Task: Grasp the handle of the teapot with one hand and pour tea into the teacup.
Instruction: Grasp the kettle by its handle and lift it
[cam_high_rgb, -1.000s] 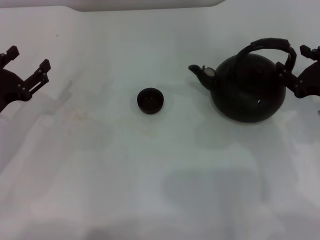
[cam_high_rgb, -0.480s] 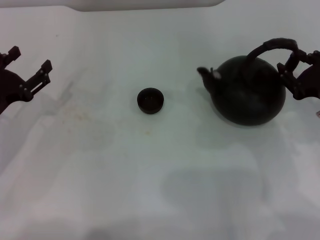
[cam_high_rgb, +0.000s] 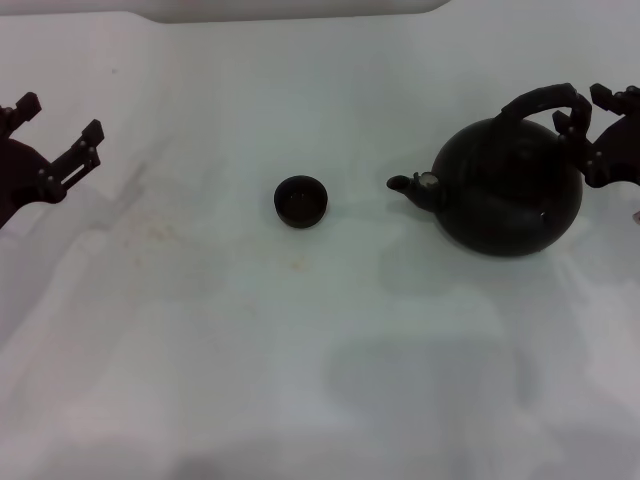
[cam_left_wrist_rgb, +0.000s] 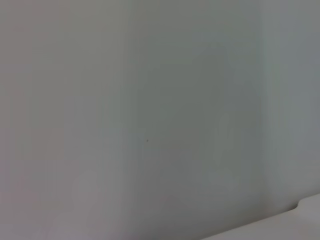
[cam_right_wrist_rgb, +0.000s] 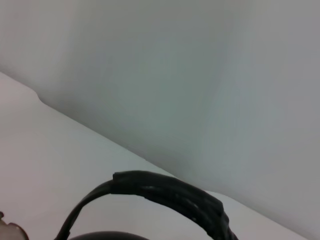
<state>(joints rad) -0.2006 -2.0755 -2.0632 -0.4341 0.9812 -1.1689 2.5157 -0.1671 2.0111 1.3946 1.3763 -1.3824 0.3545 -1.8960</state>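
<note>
A: The left claw (cam_high_rgb: 55, 125) sits at the counter's (cam_high_rgb: 300, 350) left edge, fingers spread, gripping nothing.

B: What's beyond it?

A: Bare counter, then the teacup (cam_high_rgb: 300, 201) alone mid-counter, with open room on every side. The teapot (cam_high_rgb: 510, 190) stands well apart on the right, spout toward the cup.

B: And the right claw (cam_high_rgb: 585, 125)?

A: At the right edge, against the handle (cam_high_rgb: 545, 100); cannot tell if it pinches.

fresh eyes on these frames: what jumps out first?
The big black teapot at the table's right, spout aimed at the tiny teacup mid-table. The right gripper is at the right end of its arched handle. The left gripper sits open at the far left, away from both.
</note>
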